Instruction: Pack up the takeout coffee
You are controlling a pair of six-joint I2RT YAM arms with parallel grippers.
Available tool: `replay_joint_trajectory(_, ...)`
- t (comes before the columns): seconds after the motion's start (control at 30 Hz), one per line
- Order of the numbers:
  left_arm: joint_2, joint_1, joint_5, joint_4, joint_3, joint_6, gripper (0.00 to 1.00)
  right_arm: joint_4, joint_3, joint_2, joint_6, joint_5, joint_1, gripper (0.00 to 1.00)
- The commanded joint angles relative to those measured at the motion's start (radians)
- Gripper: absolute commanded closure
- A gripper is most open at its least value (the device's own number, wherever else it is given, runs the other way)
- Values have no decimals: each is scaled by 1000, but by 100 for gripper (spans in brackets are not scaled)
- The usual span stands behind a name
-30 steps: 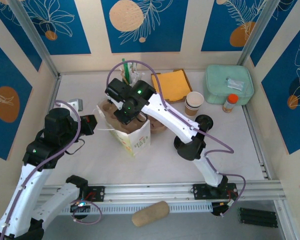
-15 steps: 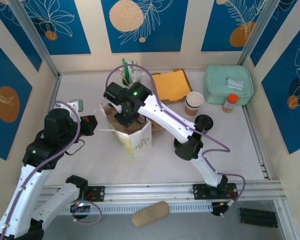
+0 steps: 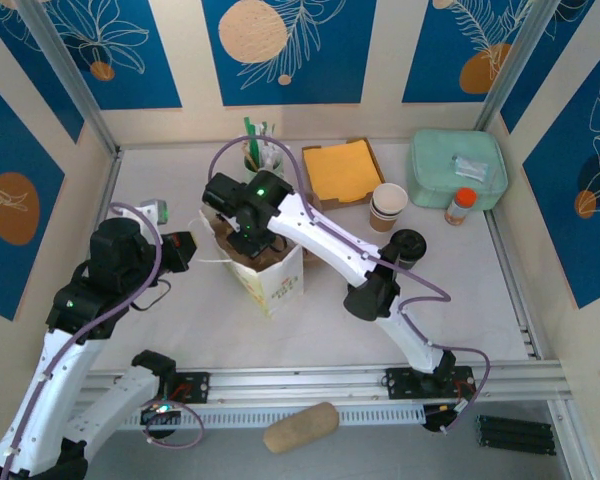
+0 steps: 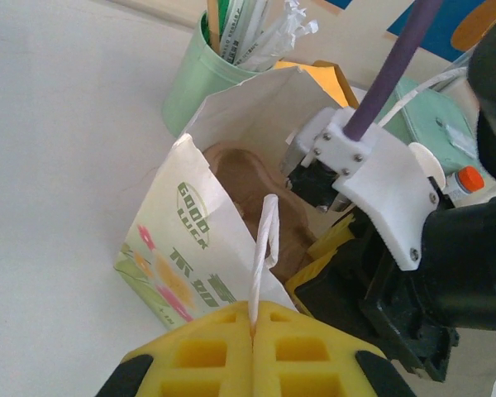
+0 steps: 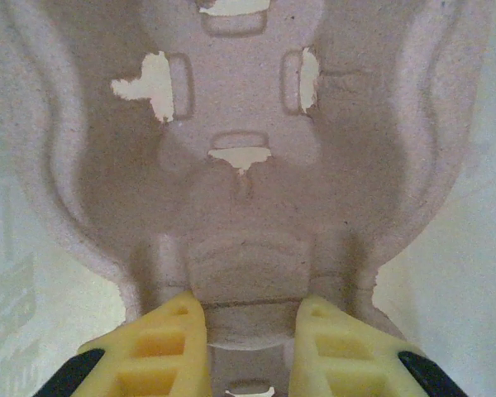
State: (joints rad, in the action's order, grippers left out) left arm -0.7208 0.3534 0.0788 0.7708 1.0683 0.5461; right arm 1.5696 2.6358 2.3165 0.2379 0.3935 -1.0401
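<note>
A white paper bag (image 3: 277, 281) printed with green letters stands open at mid table. My left gripper (image 3: 185, 250) is shut on its white twisted handle (image 4: 263, 248), holding that side out. My right gripper (image 3: 246, 236) reaches down into the bag's mouth. Its fingers (image 5: 178, 347) are closed on either side of a ridge of a brown moulded pulp cup carrier (image 5: 248, 165), which sits inside the bag (image 4: 182, 248). In the left wrist view the carrier (image 4: 248, 178) shows as brown pulp behind the handle. The takeout coffee is out of view.
Behind the bag stands a green cup of straws (image 3: 255, 152). To its right lies a box of orange napkins (image 3: 342, 170). A stack of lidless cups (image 3: 388, 206), black lids (image 3: 410, 244), a mint container (image 3: 458, 165) and an orange-capped bottle (image 3: 461, 206) stand right.
My right arm has moved down into the bag, taking the pulp carrier further in; less of it shows past the bag's right side. The left gripper has held still on the handle.
</note>
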Motion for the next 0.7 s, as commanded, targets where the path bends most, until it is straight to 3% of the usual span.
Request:
replay_joint_trajectory(0.0, 14, -11, 21, -19, -9, 12, 100, 47, 21, 28, 32, 18, -14, 79)
replay_joint_trajectory(0.67, 14, -11, 35, -33, -16, 20, 100, 38, -48, 44, 122, -3, -16, 79)
